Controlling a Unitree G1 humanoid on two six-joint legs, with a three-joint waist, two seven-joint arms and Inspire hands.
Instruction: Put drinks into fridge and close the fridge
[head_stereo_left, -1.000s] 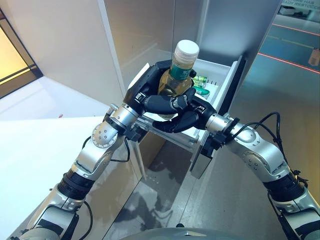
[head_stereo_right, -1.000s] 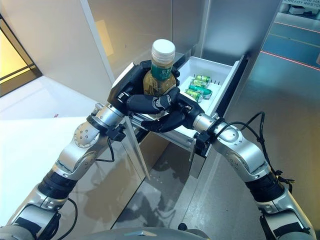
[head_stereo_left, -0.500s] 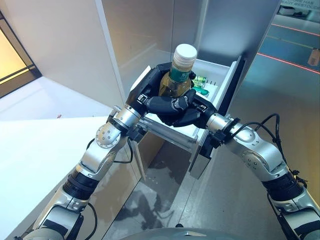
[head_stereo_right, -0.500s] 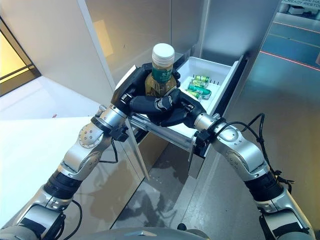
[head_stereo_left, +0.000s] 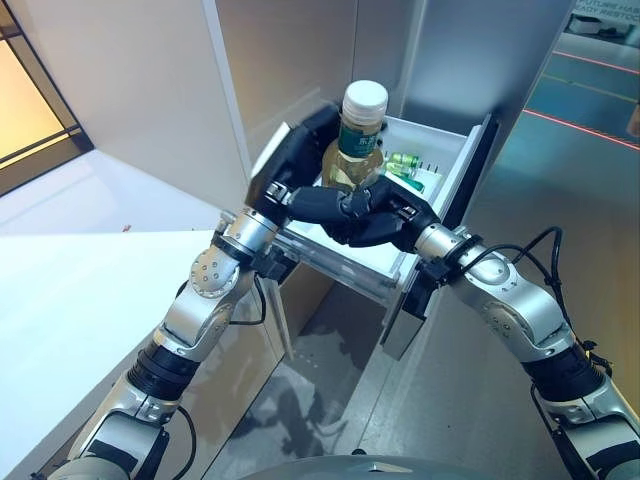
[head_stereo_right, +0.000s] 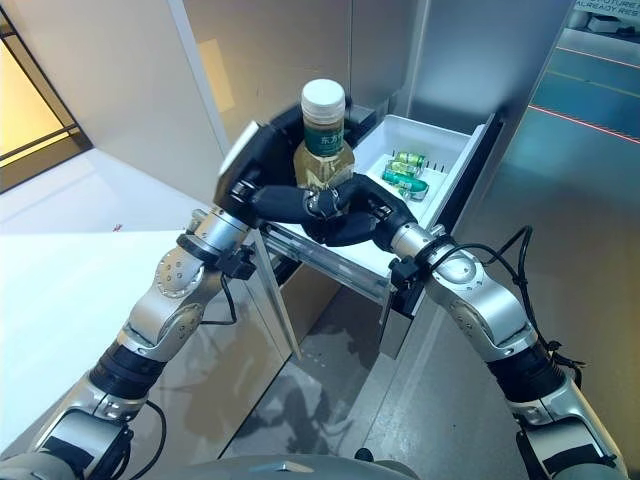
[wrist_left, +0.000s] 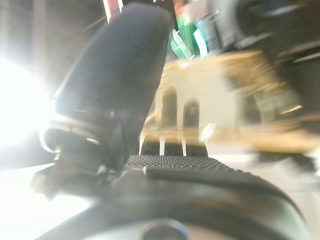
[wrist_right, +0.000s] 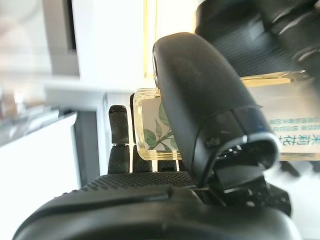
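A bottle (head_stereo_left: 362, 135) of yellow tea with a white cap and a green label stands upright between both hands, over the near end of a white fridge shelf tray (head_stereo_left: 447, 150). My left hand (head_stereo_left: 287, 165) comes from the left with its fingers curled round the bottle's lower body. My right hand (head_stereo_left: 388, 218) comes from the right and wraps the bottle's base. In the right wrist view, the thumb (wrist_right: 200, 100) lies across the bottle (wrist_right: 152, 135) with the fingers behind it. In the left wrist view the bottle (wrist_left: 215, 100) lies between thumb and fingers. Green drinks (head_stereo_left: 405, 165) lie in the tray.
The tray's dark front panel (head_stereo_left: 468, 165) stands open to the right. Grey fridge walls (head_stereo_left: 300, 60) rise behind it. A white counter (head_stereo_left: 70, 300) lies to the left. A thin upright panel edge (head_stereo_left: 275, 330) stands below the hands. Grey floor lies to the right.
The bottle has hardly moved over the tray. The left hand has turned, with its back raised higher beside the bottle.
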